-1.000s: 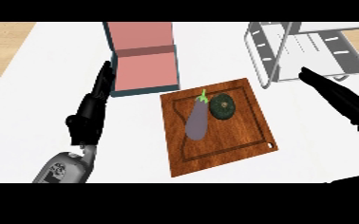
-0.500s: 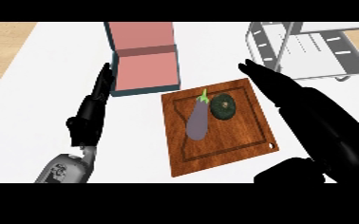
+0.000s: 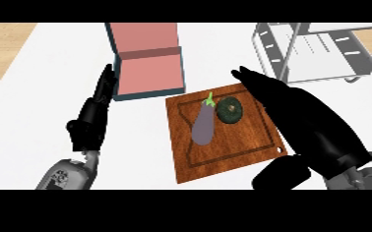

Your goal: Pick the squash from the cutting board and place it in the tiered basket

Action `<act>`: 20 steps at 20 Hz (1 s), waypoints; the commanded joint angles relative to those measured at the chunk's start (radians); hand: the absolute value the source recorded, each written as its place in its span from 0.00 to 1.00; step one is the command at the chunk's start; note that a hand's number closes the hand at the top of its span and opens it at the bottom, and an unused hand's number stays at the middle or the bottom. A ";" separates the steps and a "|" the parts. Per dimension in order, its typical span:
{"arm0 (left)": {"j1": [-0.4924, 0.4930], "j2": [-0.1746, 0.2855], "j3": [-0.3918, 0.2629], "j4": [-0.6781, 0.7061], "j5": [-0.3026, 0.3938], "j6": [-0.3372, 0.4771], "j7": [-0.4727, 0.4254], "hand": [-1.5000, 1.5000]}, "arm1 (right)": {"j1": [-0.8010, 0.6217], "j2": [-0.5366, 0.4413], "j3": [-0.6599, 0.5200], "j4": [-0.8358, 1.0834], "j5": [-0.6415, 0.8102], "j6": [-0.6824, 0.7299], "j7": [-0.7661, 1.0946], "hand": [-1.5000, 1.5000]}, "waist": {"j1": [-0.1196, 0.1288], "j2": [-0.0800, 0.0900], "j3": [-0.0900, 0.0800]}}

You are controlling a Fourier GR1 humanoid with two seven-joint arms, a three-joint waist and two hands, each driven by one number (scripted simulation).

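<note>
Across the lower right of the frame, the right hand (image 3: 294,110) lies over the cutting board's (image 3: 240,145) right edge, fingers straight and holding nothing, likely lining up a grasp. At upper right stands the tiered basket (image 3: 270,49), the goal. At the left, the left hand (image 3: 94,115) rests with fingers straight, clear of the work. An eggplant (image 3: 203,125) lies mid-board, with the squash (image 3: 231,109) just to its right, near the right hand's fingers.
</note>
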 commanded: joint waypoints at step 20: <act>-0.020 -0.001 0.126 0.063 -0.010 -0.116 -0.041 0.50 | -0.005 0.033 0.066 0.126 0.278 0.167 -0.070 0.00 | 0.000 0.002 0.001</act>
